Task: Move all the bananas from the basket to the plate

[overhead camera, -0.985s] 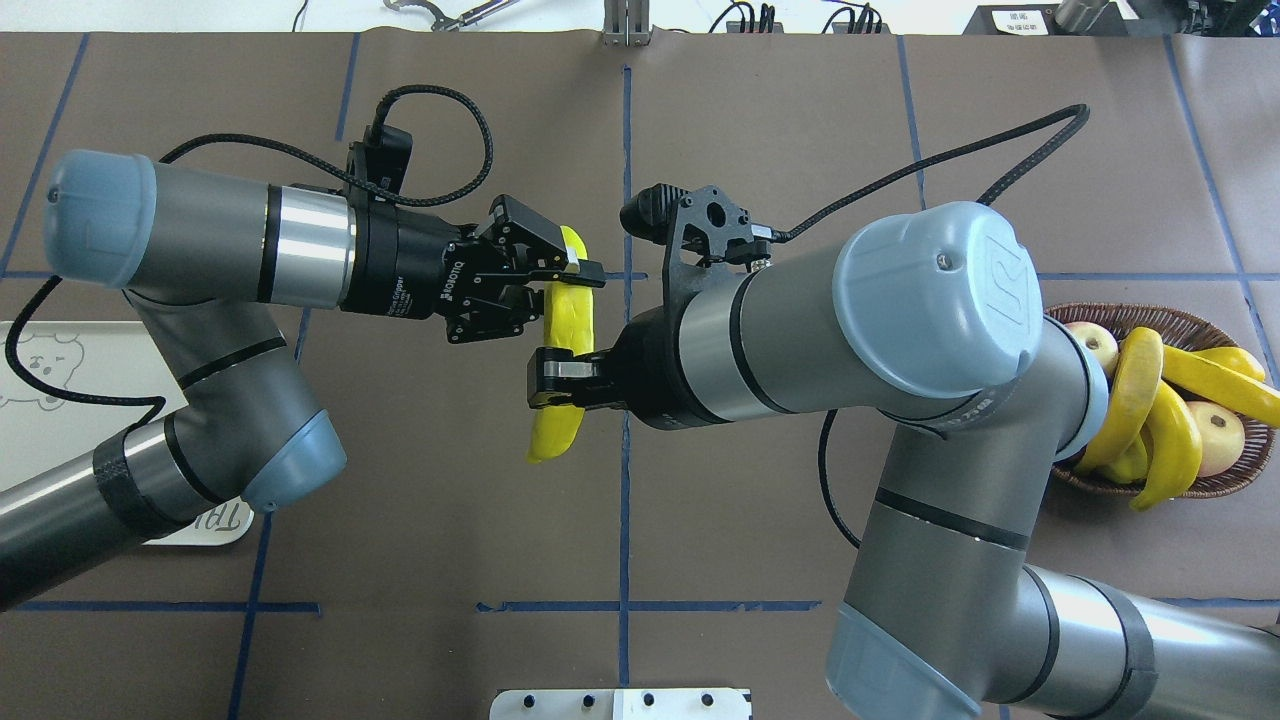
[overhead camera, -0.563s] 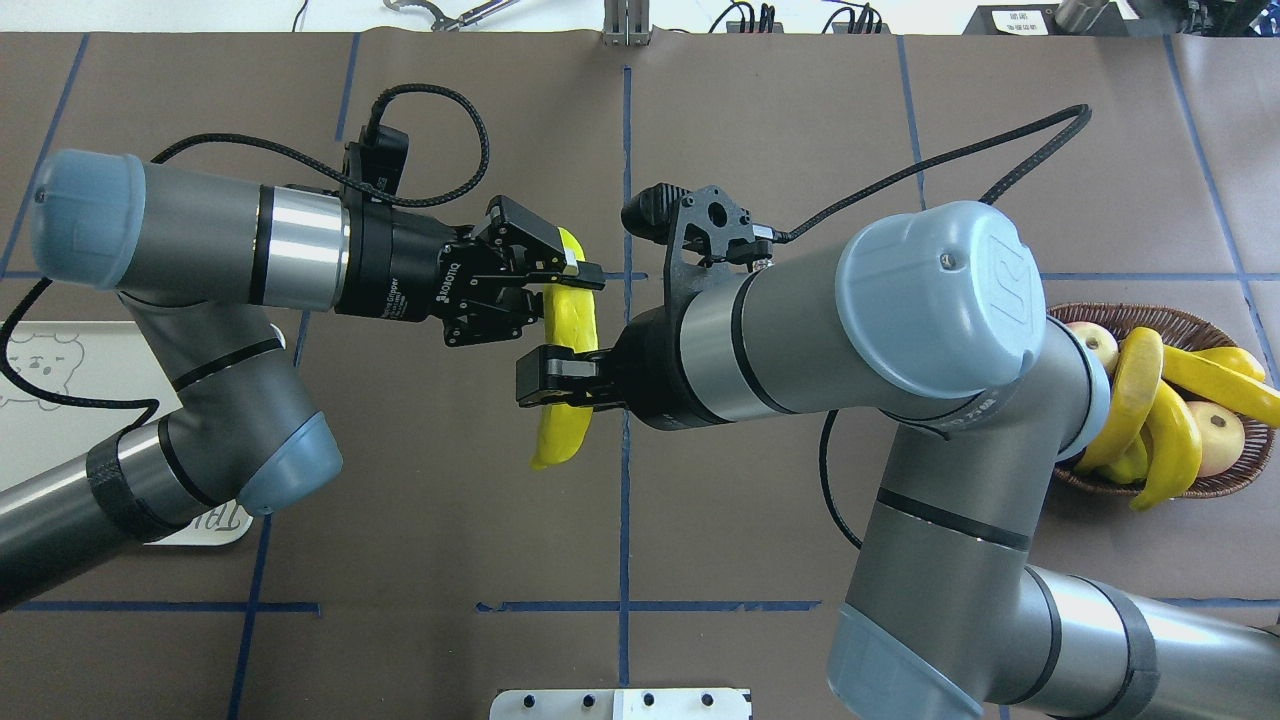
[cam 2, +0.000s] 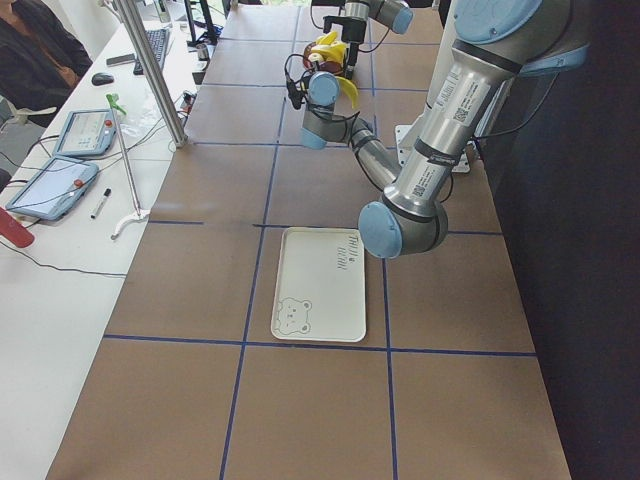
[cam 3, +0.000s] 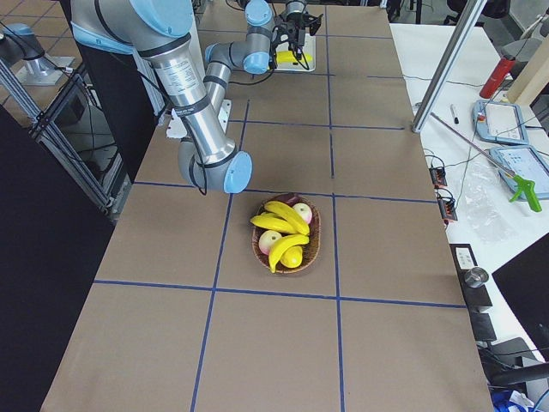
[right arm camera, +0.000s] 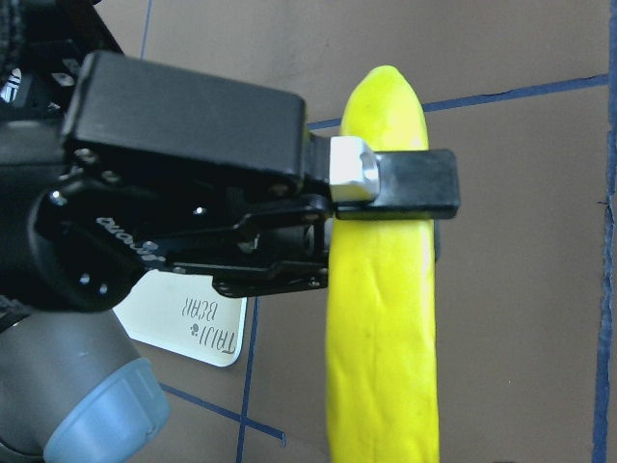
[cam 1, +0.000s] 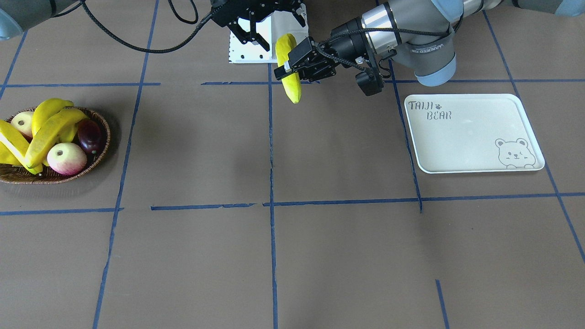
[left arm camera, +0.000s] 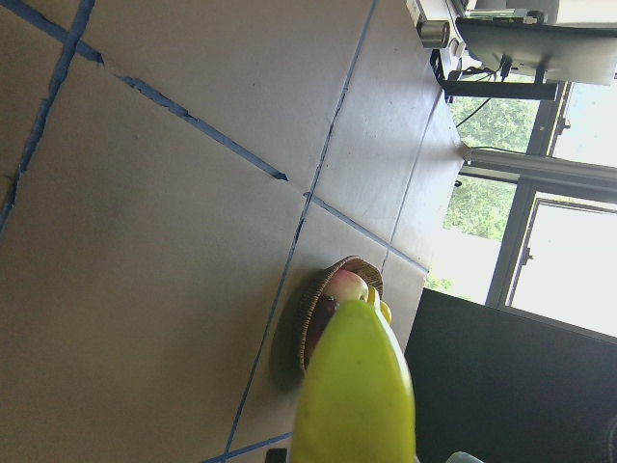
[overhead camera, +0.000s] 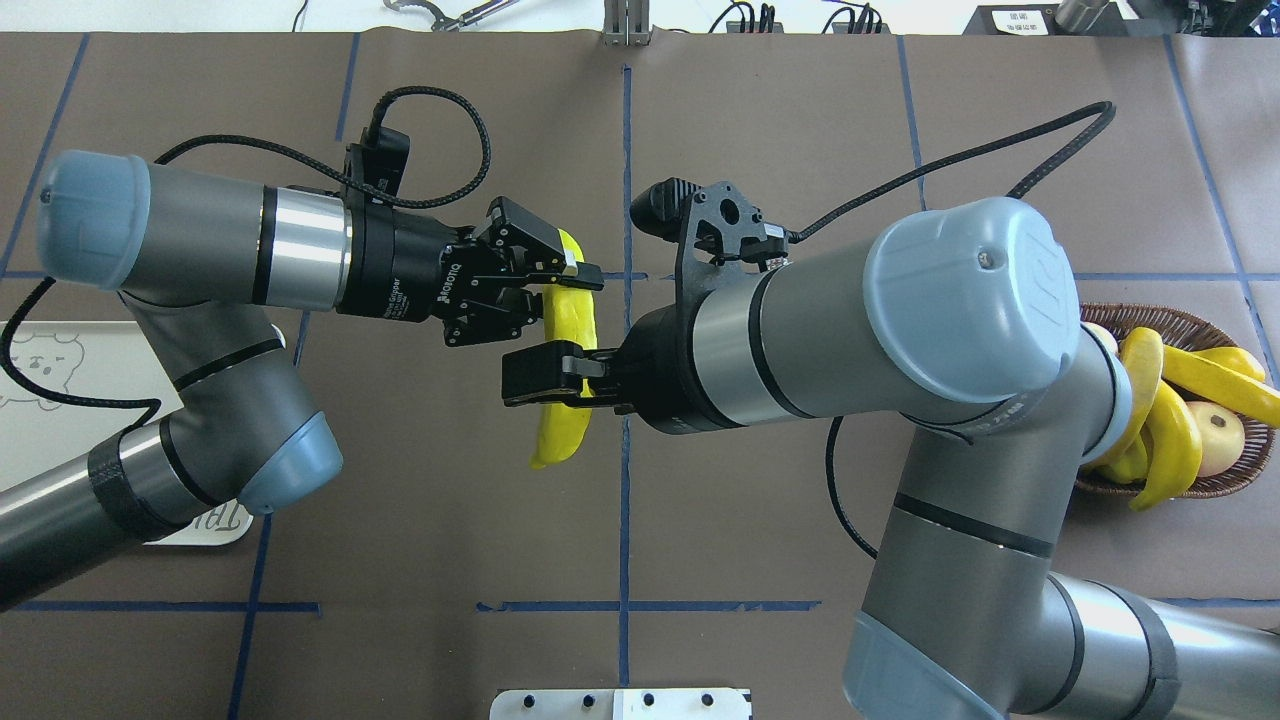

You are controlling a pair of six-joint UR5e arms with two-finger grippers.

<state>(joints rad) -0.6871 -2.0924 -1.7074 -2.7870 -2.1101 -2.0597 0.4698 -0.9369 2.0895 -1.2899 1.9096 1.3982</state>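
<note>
While the left tool is clamped across the banana near its far end, the banana hangs in the air over the middle of the counter. It's well apart from both the basket and the plate.

The right tool sits at the banana's near half with jaws spread. It looks like no contact, but one finger is hidden from overhead, so treat that as probable.

I'd guess you're handling a light, stiff, smooth-skinned part. It's slippery, and the curve and taper will tend to slide it out of a flat grip. The current hold is off-centre, so expect it to pivot on a fast swing. A better hold is across the thick mid-section, not the stem tip.

Three more bananas lie in the basket, none on the plate yet.
</note>
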